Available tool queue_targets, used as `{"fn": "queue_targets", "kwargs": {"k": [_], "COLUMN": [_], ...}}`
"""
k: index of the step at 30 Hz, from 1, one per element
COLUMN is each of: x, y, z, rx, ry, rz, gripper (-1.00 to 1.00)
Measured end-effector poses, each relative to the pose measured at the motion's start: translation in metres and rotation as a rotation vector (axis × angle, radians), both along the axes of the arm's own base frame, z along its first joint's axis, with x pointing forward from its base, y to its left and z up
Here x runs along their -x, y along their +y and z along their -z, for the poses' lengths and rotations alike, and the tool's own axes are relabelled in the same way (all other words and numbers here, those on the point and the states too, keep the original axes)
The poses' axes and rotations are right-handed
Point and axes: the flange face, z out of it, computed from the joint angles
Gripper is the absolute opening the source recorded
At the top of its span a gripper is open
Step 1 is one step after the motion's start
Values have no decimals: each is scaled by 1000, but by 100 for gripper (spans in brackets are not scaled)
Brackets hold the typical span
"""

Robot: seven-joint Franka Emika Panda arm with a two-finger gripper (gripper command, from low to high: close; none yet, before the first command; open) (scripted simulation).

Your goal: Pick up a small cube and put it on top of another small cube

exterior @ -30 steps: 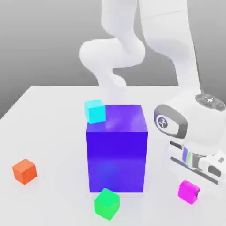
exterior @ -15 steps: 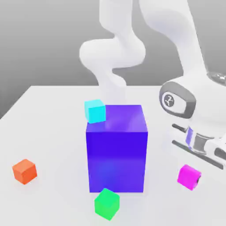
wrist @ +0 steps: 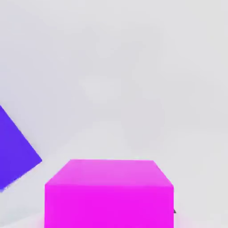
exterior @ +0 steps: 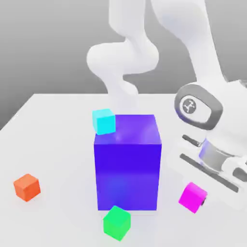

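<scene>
Grasping the small magenta cube [exterior: 192, 197] in my gripper [exterior: 194, 198], to the exterior view's right of the blue-purple block [exterior: 128, 173]

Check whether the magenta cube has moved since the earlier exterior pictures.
Yes: in the exterior view the magenta cube now sits further toward the exterior view's left, nearer the big blue-purple block.

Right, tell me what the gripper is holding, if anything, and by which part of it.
The gripper holds the magenta cube, by its opposite side faces as far as can be told; a dark fingertip shows at one side.
</scene>
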Motion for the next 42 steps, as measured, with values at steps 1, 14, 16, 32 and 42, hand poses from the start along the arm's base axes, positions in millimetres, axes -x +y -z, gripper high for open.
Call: {"fn": "queue_targets", "kwargs": {"k": [1, 14, 16, 32, 42], "x": [-2, -24, -26, -16, -11], "y": [-1, -46, -61, -203, -214], "z": [-3, -39, -41, -45, 12], "rx": [10, 7, -24, -289, -313], "ry": [0, 54, 70, 64, 41], "rz": [-7, -100, -118, -232, -255], "gripper": [-100, -100, -100, -100, -100]}}
